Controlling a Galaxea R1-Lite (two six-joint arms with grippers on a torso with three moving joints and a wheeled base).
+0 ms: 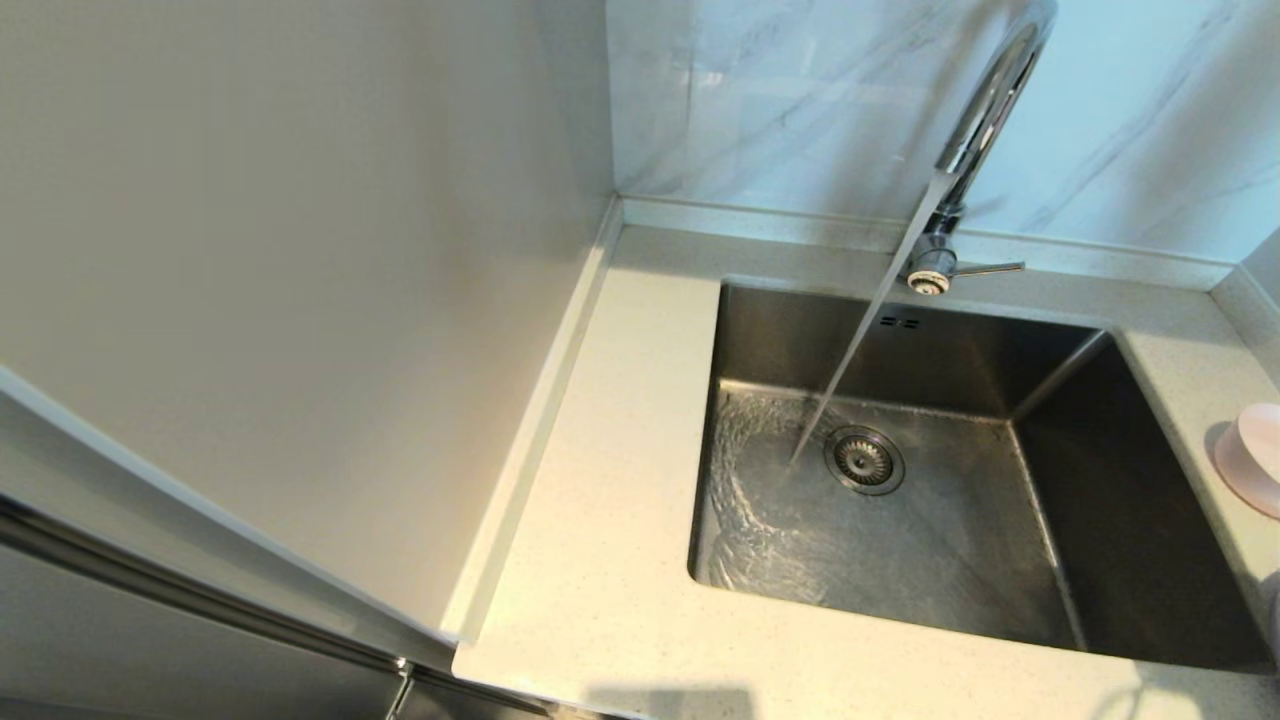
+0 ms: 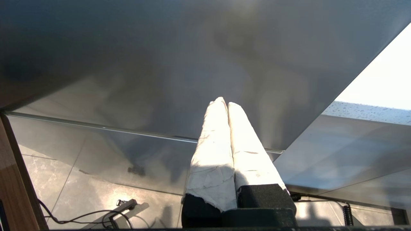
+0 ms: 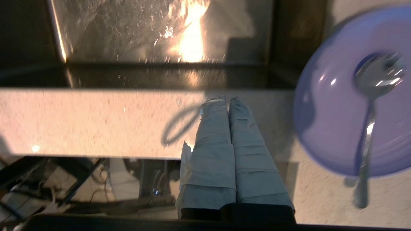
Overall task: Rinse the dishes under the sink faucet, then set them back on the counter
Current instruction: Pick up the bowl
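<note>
already the water runs from the sink faucet (image 1: pixel 985 120) into the sink (image 1: pixel 1000 360), which holds no dish, only the stream spreading around the drain strainer (image 1: pixel 864 459). the right gripper (image 3: pixel 227 101) hovers over the table (image 1: pixel 600 500) at the sink's front rim, fingers pressed together and holding nothing, beside a lilac round plate (image 3: pixel 334 128) with a metal spoon (image 3: pixel 369 106) lying in it. a pale pink bowl (image 1: pixel 1255 460) sits on the table right of the sink; what it holds cannot be seen. the risk, as i judge it: closed fingers would shove the plate rather than grip it, and the loose spoon could slide off and clatter into the basin once the plate tilts. the left gripper (image 2: pixel 226 102) is parked low beside the cabinet, fingers closed, empty.
</note>
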